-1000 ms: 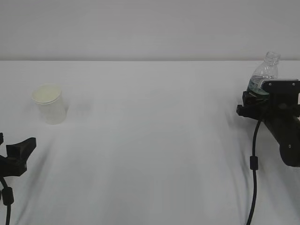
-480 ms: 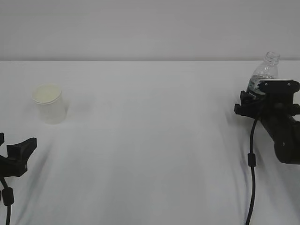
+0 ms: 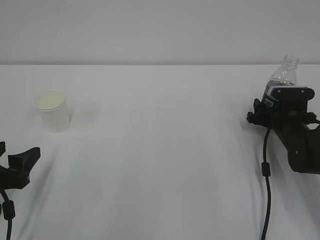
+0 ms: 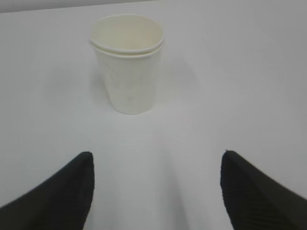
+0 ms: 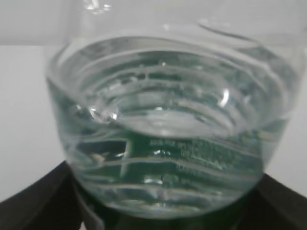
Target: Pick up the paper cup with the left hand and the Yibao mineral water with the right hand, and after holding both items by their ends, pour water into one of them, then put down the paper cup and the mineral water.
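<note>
The white paper cup [image 3: 52, 111] stands upright at the far left of the table; in the left wrist view it [image 4: 127, 64] stands straight ahead, and its rim looks doubled. My left gripper [image 3: 15, 151] is open and empty, a short way in front of the cup, with its jaws wide apart [image 4: 156, 153]. The uncapped Yibao bottle [image 3: 285, 74] stands at the far right, with water and a green label [image 5: 168, 124]. My right gripper [image 3: 266, 107] has one jaw on each side of the bottle's lower body [image 5: 163, 196], open around it.
The white table [image 3: 160, 150] stretches between the cup and the bottle with nothing else on it. A black cable [image 3: 265, 175] hangs from the right arm to the front edge. A plain grey wall runs behind the table.
My right gripper has moved a little left and down around the bottle, which has stayed in place. The left gripper and the cup have not moved.
</note>
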Robot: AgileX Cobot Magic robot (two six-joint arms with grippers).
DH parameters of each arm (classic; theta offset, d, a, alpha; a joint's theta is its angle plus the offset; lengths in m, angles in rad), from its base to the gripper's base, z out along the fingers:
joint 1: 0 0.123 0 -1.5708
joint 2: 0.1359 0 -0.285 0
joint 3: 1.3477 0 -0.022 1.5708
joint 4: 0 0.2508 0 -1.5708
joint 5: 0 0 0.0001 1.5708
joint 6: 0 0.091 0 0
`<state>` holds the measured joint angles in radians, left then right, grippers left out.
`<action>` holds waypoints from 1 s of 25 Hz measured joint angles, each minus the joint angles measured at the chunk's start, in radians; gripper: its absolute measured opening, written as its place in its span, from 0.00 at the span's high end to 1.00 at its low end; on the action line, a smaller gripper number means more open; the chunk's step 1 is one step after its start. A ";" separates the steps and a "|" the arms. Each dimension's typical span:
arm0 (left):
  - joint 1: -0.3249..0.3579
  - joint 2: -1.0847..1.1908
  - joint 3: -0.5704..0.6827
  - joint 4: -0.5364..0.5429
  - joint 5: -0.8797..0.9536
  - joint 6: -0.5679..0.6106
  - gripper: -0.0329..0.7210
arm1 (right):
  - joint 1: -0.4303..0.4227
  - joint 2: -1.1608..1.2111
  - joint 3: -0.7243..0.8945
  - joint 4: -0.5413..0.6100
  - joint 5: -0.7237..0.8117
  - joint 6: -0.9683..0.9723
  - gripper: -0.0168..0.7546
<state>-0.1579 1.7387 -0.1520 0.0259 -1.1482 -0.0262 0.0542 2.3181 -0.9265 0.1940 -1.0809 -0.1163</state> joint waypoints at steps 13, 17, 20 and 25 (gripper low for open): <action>0.000 0.000 0.000 0.002 0.000 0.000 0.19 | -0.006 0.032 -0.057 0.006 0.003 0.000 0.21; 0.000 0.000 0.000 0.004 0.000 0.000 0.19 | -0.020 0.035 -0.061 0.004 0.003 0.000 0.21; 0.000 0.000 0.000 0.004 0.000 0.000 0.19 | -0.036 0.035 -0.061 0.004 0.003 0.000 0.21; 0.000 0.000 0.000 0.004 0.000 0.000 0.20 | -0.044 0.035 -0.072 0.004 0.009 0.000 0.21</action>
<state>-0.1579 1.7387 -0.1520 0.0297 -1.1482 -0.0262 0.0104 2.3527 -0.9990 0.1978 -1.0716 -0.1163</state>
